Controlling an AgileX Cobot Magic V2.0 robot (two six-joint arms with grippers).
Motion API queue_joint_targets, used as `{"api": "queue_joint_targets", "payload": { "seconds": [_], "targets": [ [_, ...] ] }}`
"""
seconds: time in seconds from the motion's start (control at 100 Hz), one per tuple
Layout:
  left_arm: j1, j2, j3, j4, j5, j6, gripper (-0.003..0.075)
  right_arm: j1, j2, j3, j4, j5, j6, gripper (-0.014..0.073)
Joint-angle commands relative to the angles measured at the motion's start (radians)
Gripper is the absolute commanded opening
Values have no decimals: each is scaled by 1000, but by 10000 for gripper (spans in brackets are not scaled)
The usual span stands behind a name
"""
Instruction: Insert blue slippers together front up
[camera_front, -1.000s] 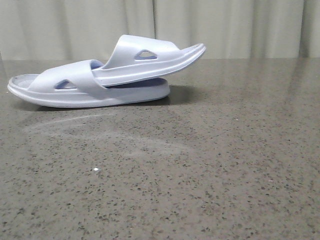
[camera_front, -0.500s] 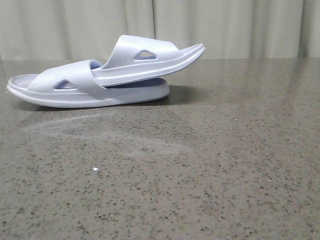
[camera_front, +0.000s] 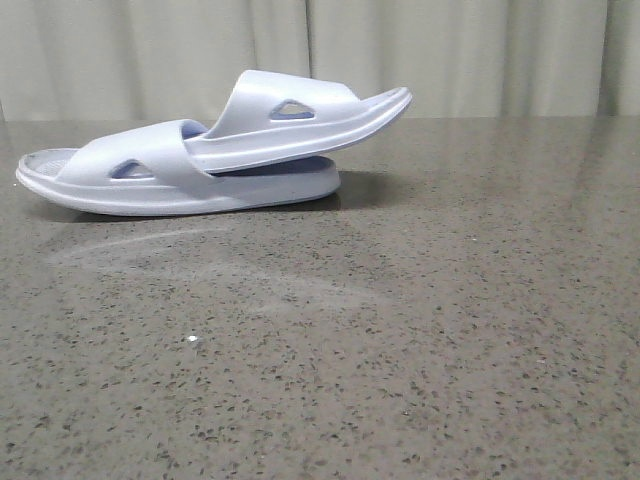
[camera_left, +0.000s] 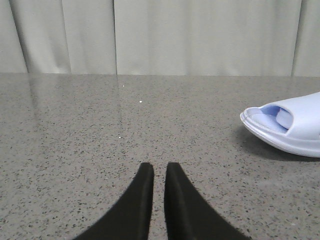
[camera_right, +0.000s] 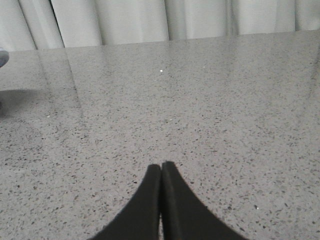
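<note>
The two blue slippers sit nested at the far left of the table in the front view. The lower slipper (camera_front: 150, 180) lies flat. The upper slipper (camera_front: 300, 120) has one end tucked under the lower one's strap and its other end raised to the right. One slipper end shows in the left wrist view (camera_left: 287, 125), and a sliver shows in the right wrist view (camera_right: 2, 57). My left gripper (camera_left: 159, 170) is empty, its jaws almost together with a thin gap. My right gripper (camera_right: 161, 167) is empty with its jaws pressed together. Both are well apart from the slippers.
The speckled grey stone table (camera_front: 400, 330) runs to a pale curtain (camera_front: 480, 50) behind its far edge. A small white speck (camera_front: 191, 340) lies on the table in front of the slippers.
</note>
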Motion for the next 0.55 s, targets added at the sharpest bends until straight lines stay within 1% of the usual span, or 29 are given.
{"api": "queue_joint_targets", "payload": {
  "seconds": [0.0, 0.54],
  "targets": [
    [4, -29, 8, -11, -75, -10, 15, -9, -18, 21, -11, -92, 0, -89],
    [4, -29, 8, -11, -75, -10, 15, -9, -18, 21, -11, -99, 0, -89]
  ]
}}
